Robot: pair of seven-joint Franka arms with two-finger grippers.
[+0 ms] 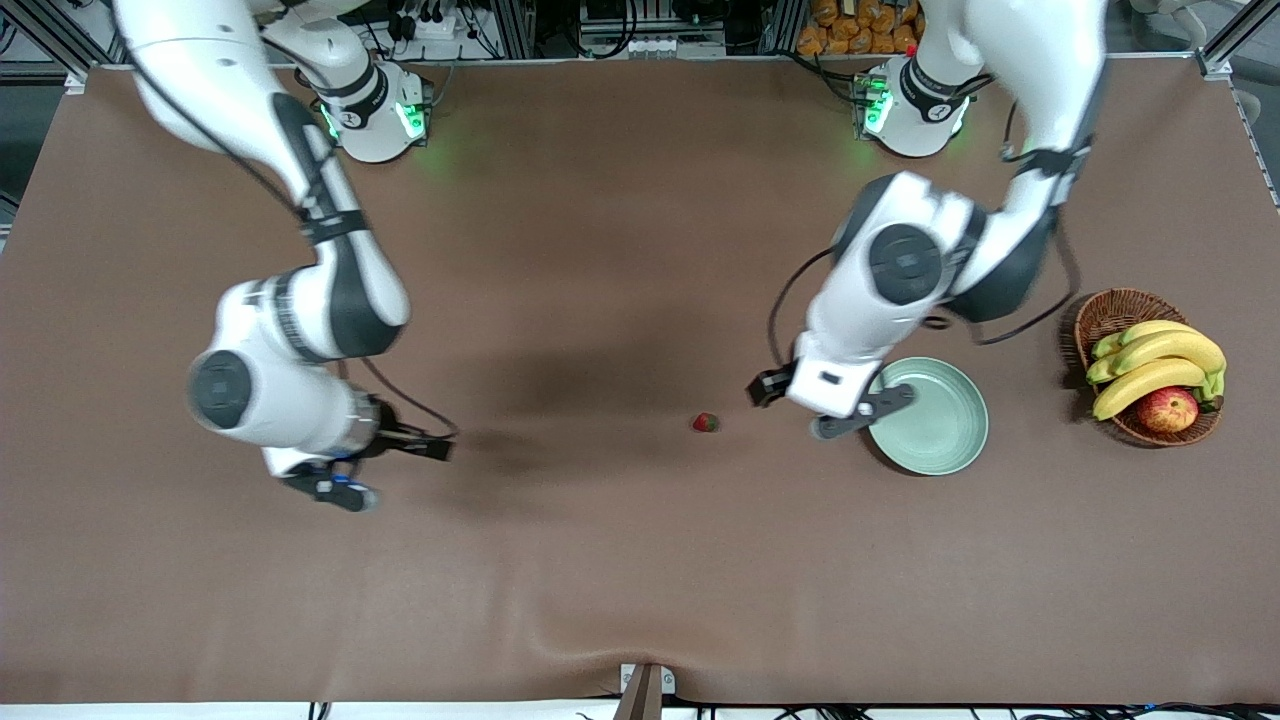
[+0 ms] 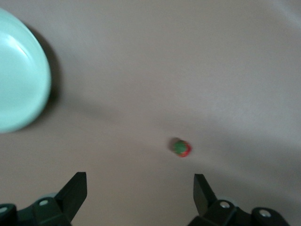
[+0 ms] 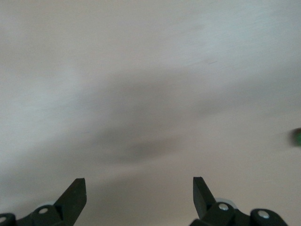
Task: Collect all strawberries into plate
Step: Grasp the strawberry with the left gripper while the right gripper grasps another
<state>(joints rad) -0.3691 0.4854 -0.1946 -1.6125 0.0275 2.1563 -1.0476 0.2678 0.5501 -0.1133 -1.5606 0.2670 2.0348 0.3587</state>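
Left gripper (image 1: 835, 408) spread above the brown table (image 1: 600, 560) beside the plate (image 1: 940, 425); right gripper (image 1: 385, 470) spread over bare cloth

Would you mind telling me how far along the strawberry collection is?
Nothing looks done: the plate appears empty. One strawberry lies on the table beside it. The left gripper, open, hovers between strawberry and plate; the right gripper, open, moves over bare table. Other strawberries aren't visible.

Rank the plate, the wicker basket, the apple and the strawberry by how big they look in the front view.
Largest to smallest in the front view:
1. wicker basket, though the plate looks close to it
2. plate, partly covered by the left arm
3. apple
4. strawberry
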